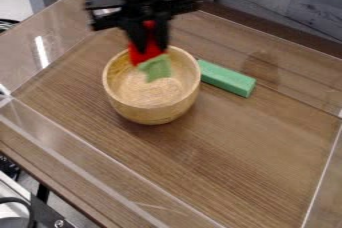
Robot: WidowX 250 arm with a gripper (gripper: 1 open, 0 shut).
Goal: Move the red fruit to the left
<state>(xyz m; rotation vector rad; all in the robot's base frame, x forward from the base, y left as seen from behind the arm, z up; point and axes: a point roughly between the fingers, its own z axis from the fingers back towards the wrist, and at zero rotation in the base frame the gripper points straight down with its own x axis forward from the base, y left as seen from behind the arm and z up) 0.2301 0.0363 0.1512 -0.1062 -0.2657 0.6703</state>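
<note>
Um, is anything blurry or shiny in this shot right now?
In the camera view, the gripper and red fruit look soft-edged and smeared; pale glare washes the wooden table at left, while the bowl's rim is fairly clear.

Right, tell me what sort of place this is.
Probably a tabletop robot test setup: a robot arm reaches over a wooden table, black cables run past its edge, and a bowl sits there with toy-like pieces, such as the green block.
</note>
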